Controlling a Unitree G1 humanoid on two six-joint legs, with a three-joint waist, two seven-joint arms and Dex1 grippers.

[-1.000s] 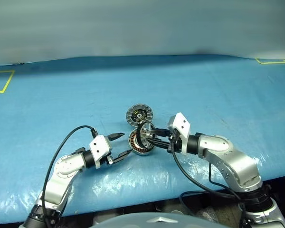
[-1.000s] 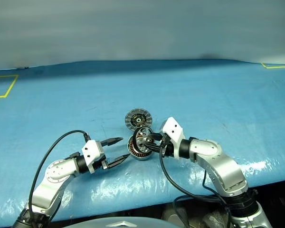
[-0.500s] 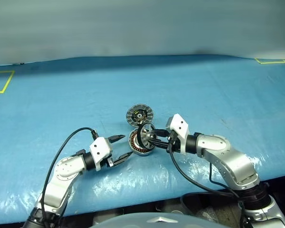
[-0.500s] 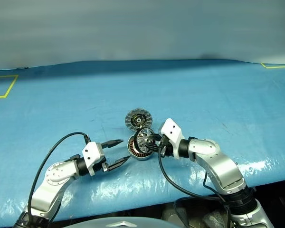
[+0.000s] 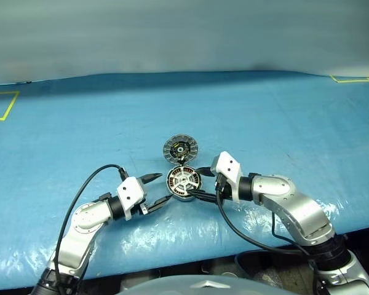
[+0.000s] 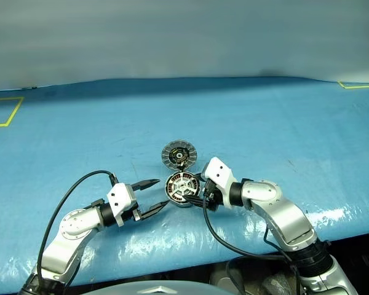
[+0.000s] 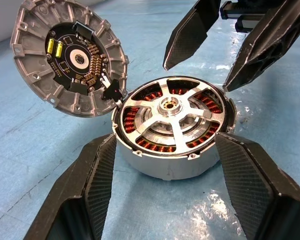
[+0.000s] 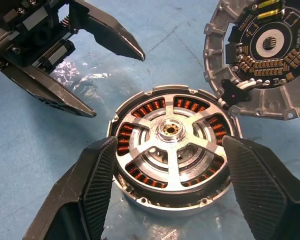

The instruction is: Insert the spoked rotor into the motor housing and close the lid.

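Now right tool (image 6: 194, 187) splayed around motor housing (image 6: 182, 188), left tool (image 6: 154, 195) parted

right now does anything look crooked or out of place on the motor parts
Nothing looks damaged or spilled. The spoked rotor sits flat inside the motor housing, copper windings showing between its spokes. The lid is not on yet: it rests beside the housing, circuit side showing, tipped against the housing's rim. Both grippers, left and right, are open.
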